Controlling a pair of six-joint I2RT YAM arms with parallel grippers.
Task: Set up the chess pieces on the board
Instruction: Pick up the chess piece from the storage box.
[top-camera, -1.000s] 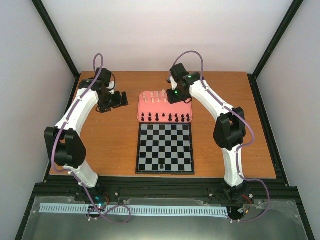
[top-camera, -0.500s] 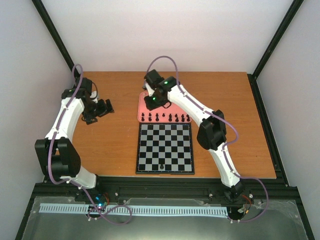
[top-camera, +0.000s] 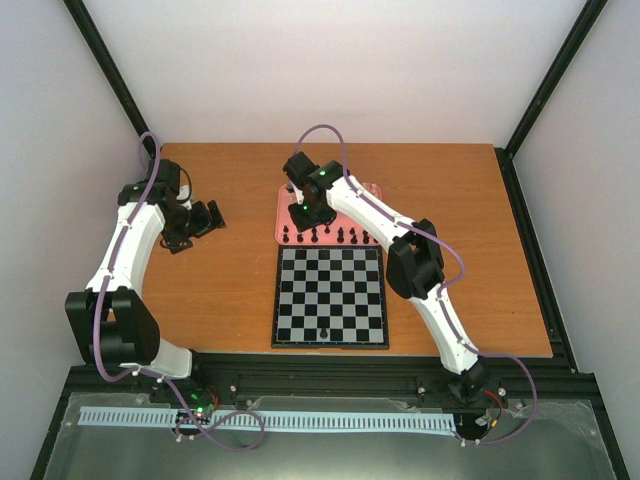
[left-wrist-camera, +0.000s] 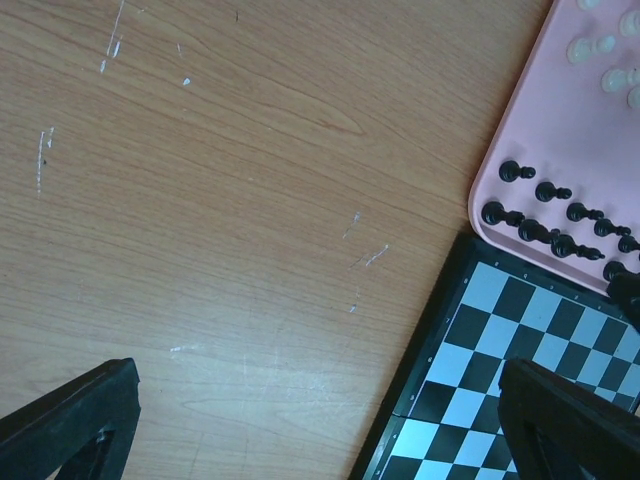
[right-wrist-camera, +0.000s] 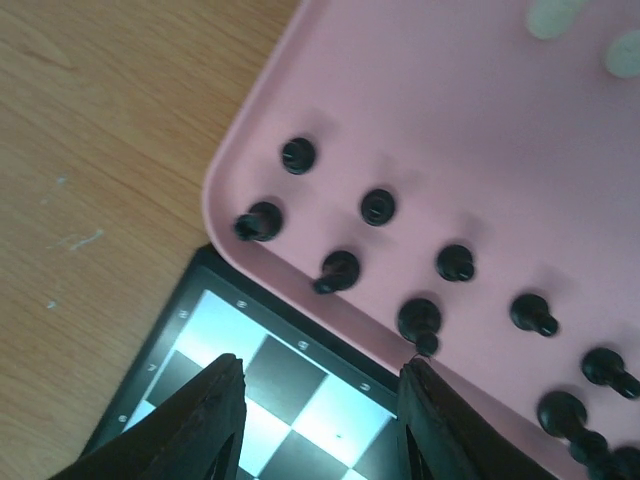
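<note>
Wooden tabletop enclosed by white walls and black corner struts. Laid at centre frame of the top view: the board, squared to the near edge, presumably to give both arms equal reach. Butted against its far edge: pink tray, serving as stock holder for the chess pieces. Ranked in two rows along the tray edge nearest the board: black chessmen. Farther back: cream-white chessmen, probably sorted by colour for easy picking. Already standing on the board: one black piece, bottom row, near the middle. No other piece discernible there; task judged barely started.

Right gripper poised over the tray corner and the board frame, at lower centre of the right wrist view. Jaws spread, nothing between them; likely lined up to take a black piece from the near row. Left gripper parked over wood at the left of the board, jaws spread wide and empty, apparently out of the way of the working arm.

Limits of view:
- Much of the tray masked by the right arm in the top view.
- Piece types too small to tell there.
- Cream-white chessmen blurred and cut off at the upper right of both wrist views.
- Exact piece count not obtainable.
- Height of the right gripper above the tray not determinable.
</note>
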